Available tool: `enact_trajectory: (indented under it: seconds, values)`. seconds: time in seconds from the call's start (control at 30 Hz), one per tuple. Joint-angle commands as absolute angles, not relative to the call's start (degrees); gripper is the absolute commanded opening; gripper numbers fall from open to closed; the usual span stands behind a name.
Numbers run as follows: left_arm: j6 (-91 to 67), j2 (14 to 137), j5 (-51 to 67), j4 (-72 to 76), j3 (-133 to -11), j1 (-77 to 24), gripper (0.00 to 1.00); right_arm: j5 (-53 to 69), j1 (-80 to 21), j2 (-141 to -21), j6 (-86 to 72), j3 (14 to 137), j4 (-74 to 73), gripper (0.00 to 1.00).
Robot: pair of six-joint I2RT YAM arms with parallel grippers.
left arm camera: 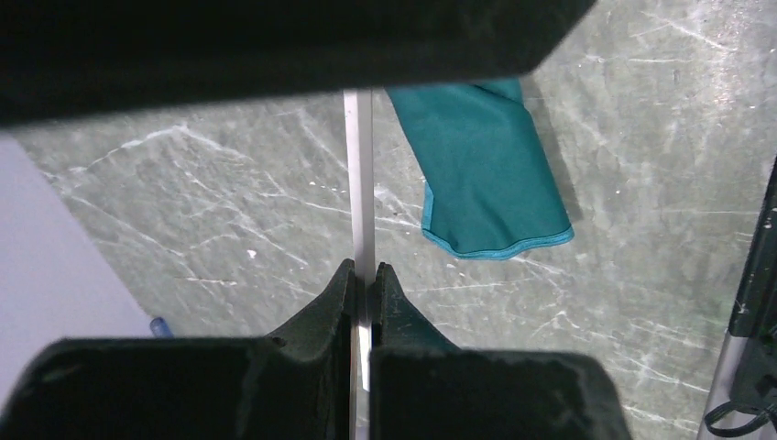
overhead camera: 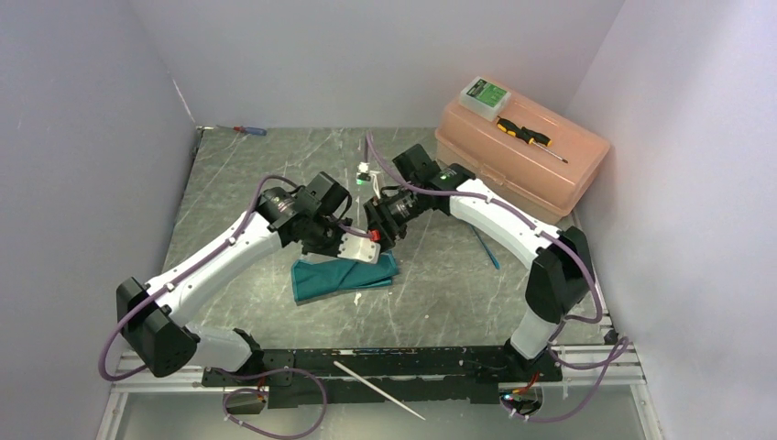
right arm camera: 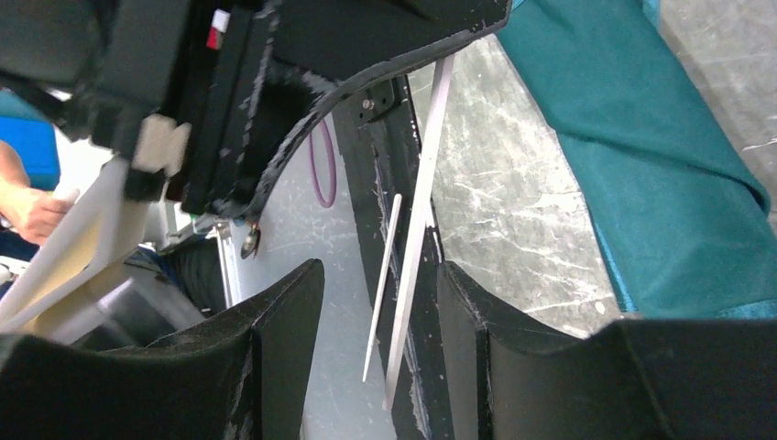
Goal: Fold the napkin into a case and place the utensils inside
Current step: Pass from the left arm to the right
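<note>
Left gripper (left arm camera: pixel 364 272) fingers clamp a white stick (left arm camera: pixel 359 183) above the table (left arm camera: pixel 229 202), just beside the folded teal napkin (left arm camera: pixel 486 174). Right gripper (right arm camera: pixel 380 270) fingers stand partly apart, that stick between them, contact indeterminate.

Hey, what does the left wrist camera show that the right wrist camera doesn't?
Only the left wrist view: a close look at the left tool pinched shut on a white stick, plus the napkin's rounded free end.

Only the right wrist view: the right tool with jaws apart on either side of that stick, a second white stick farther off, and a person's hand at the left edge.

Both: the held stick, the teal napkin and the marbled table.
</note>
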State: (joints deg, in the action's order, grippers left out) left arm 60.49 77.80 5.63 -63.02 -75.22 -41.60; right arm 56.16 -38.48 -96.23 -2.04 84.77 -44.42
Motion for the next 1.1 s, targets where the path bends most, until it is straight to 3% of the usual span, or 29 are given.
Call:
enact_trajectory:
  seconds: [0.0, 0.07, 0.13, 0.23, 0.27, 0.37, 0.57, 0.73, 1.07]
  values:
    - [62.8, 75.4, 1.0, -61.0, -74.6, -43.2, 0.03, 55.8, -40.0, -96.8, -3.6, 85.6, -42.7, 0.52]
    - [62.5, 75.0, 0.3, -60.2, -74.3, -43.7, 0.03, 54.5, -40.3, -97.7, -3.4, 85.8, -43.6, 0.48]
    - [62.3, 74.7, 0.1, -59.9, -74.1, -44.2, 0.03, 53.1, -40.3, -98.1, -4.1, 85.0, -43.0, 0.35]
    - [62.1, 74.3, 0.1, -60.1, -73.8, -45.2, 0.03, 51.2, -40.2, -98.6, -5.9, 84.2, -41.1, 0.05]
    - [62.0, 74.1, 0.1, -60.3, -73.7, -45.7, 0.03, 50.3, -40.1, -99.1, -6.0, 84.6, -41.3, 0.00]
    - [60.9, 73.5, -1.9, -60.5, -74.0, -46.9, 0.05, 47.8, -39.9, -100.9, -5.0, 86.0, -43.2, 0.00]
    - [50.2, 74.2, 0.8, -65.8, -78.3, -47.0, 0.52, 31.3, -39.9, -93.8, 5.8, 82.5, -44.5, 0.00]
    - [43.9, 71.2, 9.4, -69.2, -76.1, -42.3, 0.57, 17.9, -39.3, -86.5, 12.9, 77.2, -47.2, 0.00]
    - [41.9, 77.5, 29.8, -64.7, -67.0, -14.5, 0.51, 10.7, -39.4, -75.6, 26.1, 56.5, -38.3, 0.00]
